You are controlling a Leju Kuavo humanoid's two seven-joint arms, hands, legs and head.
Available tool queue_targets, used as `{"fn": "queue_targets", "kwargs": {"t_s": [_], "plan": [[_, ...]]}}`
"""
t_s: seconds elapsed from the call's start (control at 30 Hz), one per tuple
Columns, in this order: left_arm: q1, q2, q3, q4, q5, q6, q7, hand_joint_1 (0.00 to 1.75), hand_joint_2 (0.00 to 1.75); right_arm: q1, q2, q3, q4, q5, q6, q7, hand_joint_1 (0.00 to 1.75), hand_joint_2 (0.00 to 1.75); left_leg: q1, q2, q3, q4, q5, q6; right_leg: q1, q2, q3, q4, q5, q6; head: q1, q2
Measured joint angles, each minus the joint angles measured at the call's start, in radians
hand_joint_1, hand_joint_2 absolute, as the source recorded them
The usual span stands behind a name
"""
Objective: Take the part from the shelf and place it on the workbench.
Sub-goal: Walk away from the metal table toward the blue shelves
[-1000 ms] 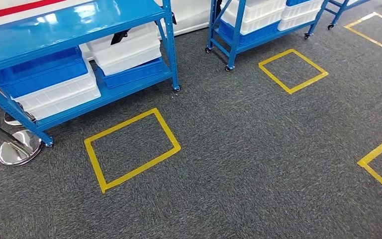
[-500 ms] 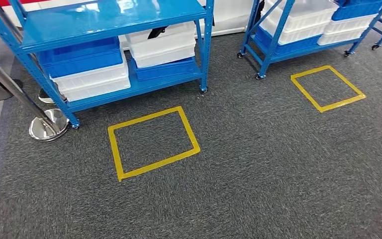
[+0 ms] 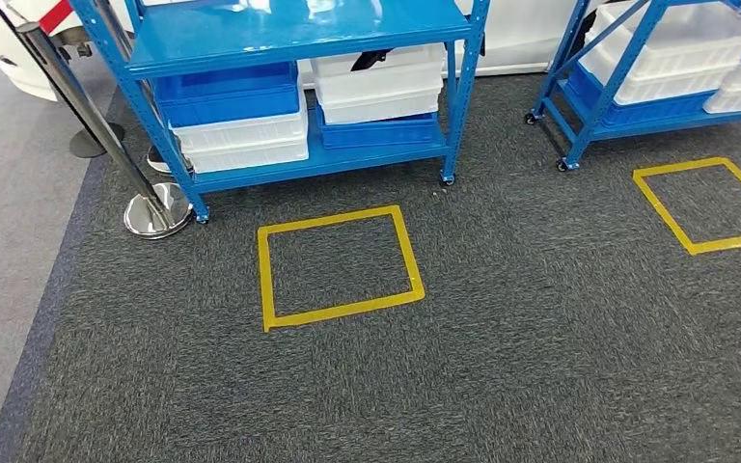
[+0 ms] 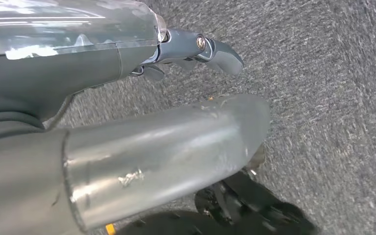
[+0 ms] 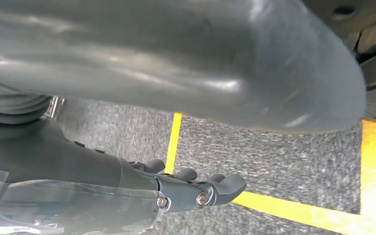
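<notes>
Head view — blue shelf (image 3: 289, 39), yellow floor square (image 3: 340, 265) | wrist views — left hand (image 4: 196, 49), right hand (image 5: 196, 188) empty, fingers loose

The left hand (image 4: 196, 51) hangs empty, fingers loosely curled, above grey carpet (image 4: 333, 98).

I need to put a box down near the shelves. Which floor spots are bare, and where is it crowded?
Bare: the dark grey carpet inside the yellow tape square before the blue metal shelf, and the wide stretch toward the second yellow tape square. Crowded: the shelf's lower level, packed with blue and white plastic bins, and the chrome stanchion base beside its leg.
</notes>
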Motion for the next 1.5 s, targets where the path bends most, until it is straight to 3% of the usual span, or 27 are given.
{"fn": "queue_targets", "kwargs": {"t_s": [0.07,0.17,0.23,0.3,0.37,0.4,0.43,0.5,0.57,0.73,0.77,0.83,0.87,0.9,0.93,0.97,1.03,1.07,1.23,1.3,1.37,1.4,1.43,1.5], "plan": [[-0.003,-0.005,-0.001,0.000,-0.001,0.001,0.000,0.00,0.00,-0.001,0.000,0.000,0.000,0.001,0.004,0.003,0.00,0.00,-0.005,0.027,0.044,-0.086,0.025,0.015,0.004,-0.017,0.005,0.003,-0.005,0.010,0.003,0.000],[-0.001,-0.010,-0.001,0.000,-0.002,0.001,-0.002,0.00,0.00,-0.007,-0.001,0.000,0.000,0.002,0.010,0.004,0.00,0.00,-0.008,0.009,0.041,-0.096,0.027,0.035,0.005,-0.032,0.012,0.001,-0.008,0.026,0.006,0.000],[0.000,-0.015,-0.001,0.000,-0.003,0.000,-0.006,0.00,0.00,-0.007,-0.003,0.000,0.000,0.002,0.015,0.002,0.00,0.00,-0.003,-0.005,0.044,-0.104,0.034,0.050,0.001,0.007,0.002,0.031,-0.034,0.038,0.010,0.000],[-0.003,-0.018,-0.002,0.000,-0.004,-0.001,-0.015,0.00,0.00,-0.004,-0.006,-0.003,0.000,0.000,0.020,-0.003,0.00,0.00,-0.001,-0.018,0.043,-0.107,0.039,0.060,-0.003,0.063,-0.048,0.136,-0.095,0.044,0.016,0.000],[-0.004,-0.018,-0.002,0.000,-0.005,-0.002,-0.020,0.00,0.00,-0.002,-0.006,-0.010,0.000,-0.002,0.022,-0.008,0.00,0.00,-0.002,-0.032,0.040,-0.106,0.039,0.064,-0.004,0.080,-0.111,0.256,-0.141,0.047,0.019,0.000],[-0.004,-0.018,-0.002,0.000,-0.005,-0.003,-0.022,0.00,0.00,0.000,-0.006,-0.013,0.000,-0.002,0.023,-0.010,0.00,0.00,-0.003,-0.039,0.040,-0.106,0.038,0.064,-0.005,0.081,-0.127,0.280,-0.138,0.048,0.019,0.000],[-0.004,-0.018,-0.002,0.000,-0.005,-0.004,-0.023,0.00,0.00,0.001,-0.006,-0.016,0.000,-0.003,0.024,-0.011,0.00,0.00,-0.003,-0.046,0.041,-0.105,0.037,0.064,-0.006,0.081,-0.125,0.266,-0.114,0.049,0.019,0.000],[-0.003,-0.020,-0.003,0.000,-0.004,-0.006,-0.026,0.00,0.00,0.002,-0.008,-0.019,0.000,-0.003,0.026,-0.014,0.00,0.00,-0.003,-0.057,0.044,-0.101,0.033,0.058,-0.010,0.083,-0.076,0.148,-0.037,0.045,0.020,0.000],[-0.003,-0.021,-0.004,0.000,-0.003,-0.007,-0.028,0.00,0.00,0.001,-0.009,-0.021,0.000,-0.003,0.028,-0.015,0.00,0.00,-0.007,-0.064,0.043,-0.094,0.027,0.047,-0.008,0.089,-0.032,0.042,0.004,0.038,0.021,0.000],[-0.003,-0.022,-0.006,0.000,-0.003,-0.008,-0.028,0.00,0.00,0.000,-0.009,-0.025,0.000,-0.003,0.031,-0.017,0.00,0.00,-0.007,-0.060,0.033,-0.069,0.005,0.018,-0.007,0.086,-0.018,0.012,0.005,0.010,0.018,0.000],[-0.003,-0.022,-0.006,0.000,-0.003,-0.008,-0.028,0.00,0.00,0.001,-0.009,-0.025,0.000,-0.003,0.033,-0.017,0.00,0.00,-0.006,-0.053,0.015,-0.028,-0.018,0.014,-0.008,0.082,-0.015,0.010,0.005,0.004,0.014,0.000],[-0.003,-0.023,-0.006,0.000,-0.003,-0.009,-0.026,0.00,0.00,0.002,-0.009,-0.025,0.000,-0.004,0.038,-0.017,0.00,0.00,-0.005,-0.042,-0.052,0.106,-0.080,0.008,-0.006,0.077,-0.012,0.009,0.001,-0.003,0.007,0.000],[-0.002,-0.023,-0.005,0.000,-0.003,-0.009,-0.025,0.00,0.00,0.003,-0.009,-0.026,0.000,-0.004,0.041,-0.017,0.00,0.00,-0.004,-0.041,-0.085,0.167,-0.099,0.007,-0.005,0.075,-0.010,0.010,-0.001,-0.005,0.007,0.000],[-0.001,-0.023,-0.005,0.000,-0.003,-0.009,-0.024,0.00,0.00,0.003,-0.009,-0.026,0.000,-0.005,0.043,-0.016,0.00,0.00,-0.004,-0.040,-0.105,0.201,-0.101,0.007,-0.004,0.073,-0.006,0.010,-0.004,-0.006,0.007,0.000],[0.000,-0.023,-0.005,0.000,-0.003,-0.009,-0.023,0.00,0.00,0.003,-0.009,-0.026,0.000,-0.005,0.044,-0.016,0.00,0.00,-0.004,-0.040,-0.106,0.193,-0.080,0.009,-0.003,0.073,-0.001,0.010,-0.008,-0.005,0.007,0.000],[0.000,-0.023,-0.005,0.000,-0.003,-0.009,-0.022,0.00,0.00,0.003,-0.009,-0.026,0.000,-0.005,0.044,-0.015,0.00,0.00,-0.004,-0.039,-0.087,0.146,-0.043,0.012,-0.003,0.072,0.006,0.011,-0.013,-0.004,0.007,0.000],[0.000,-0.023,-0.005,0.000,-0.003,-0.009,-0.022,0.00,0.00,0.003,-0.009,-0.026,0.000,-0.005,0.045,-0.014,0.00,0.00,-0.007,-0.035,-0.026,0.007,0.027,0.020,-0.001,0.070,0.019,0.012,-0.024,0.003,0.007,0.000],[-0.001,-0.023,-0.005,0.000,-0.003,-0.009,-0.021,0.00,0.00,0.002,-0.009,-0.026,0.000,-0.005,0.046,-0.014,0.00,0.00,-0.009,-0.033,-0.003,-0.041,0.041,0.025,0.000,0.070,0.022,0.013,-0.028,0.008,0.007,0.000],[0.000,-0.025,-0.006,0.000,-0.003,-0.009,-0.019,0.00,0.00,0.000,-0.010,-0.026,0.000,-0.005,0.049,-0.014,0.00,0.00,-0.010,-0.037,0.020,-0.085,0.038,0.051,0.000,0.068,0.025,0.023,-0.048,0.034,0.010,0.000],[-0.001,-0.026,-0.006,0.000,-0.003,-0.010,-0.018,0.00,0.00,0.000,-0.010,-0.027,-0.001,-0.004,0.052,-0.014,0.00,0.00,-0.007,-0.037,0.029,-0.095,0.038,0.063,-0.002,0.073,-0.018,0.109,-0.093,0.041,0.014,0.000],[-0.002,-0.025,-0.006,0.000,-0.002,-0.010,-0.017,0.00,0.00,0.000,-0.010,-0.027,0.000,-0.004,0.055,-0.014,0.00,0.00,-0.009,-0.038,0.033,-0.096,0.033,0.069,-0.003,0.076,-0.100,0.243,-0.142,0.044,0.018,0.000],[-0.002,-0.025,-0.006,0.000,-0.002,-0.010,-0.016,0.00,0.00,0.001,-0.010,-0.027,0.000,-0.003,0.055,-0.014,0.00,0.00,-0.010,-0.039,0.035,-0.096,0.030,0.070,-0.003,0.077,-0.132,0.286,-0.147,0.044,0.018,0.000],[-0.002,-0.025,-0.006,0.000,-0.001,-0.010,-0.016,0.00,0.00,0.002,-0.010,-0.027,0.000,-0.002,0.056,-0.014,0.00,0.00,-0.010,-0.041,0.040,-0.096,0.025,0.070,-0.003,0.077,-0.146,0.293,-0.128,0.044,0.018,0.000],[-0.001,-0.025,-0.005,0.000,-0.001,-0.010,-0.016,0.00,0.00,0.004,-0.010,-0.027,0.000,-0.002,0.059,-0.014,0.00,0.00,-0.010,-0.045,0.055,-0.095,0.015,0.066,-0.003,0.077,-0.117,0.195,-0.042,0.039,0.018,0.000]]}}
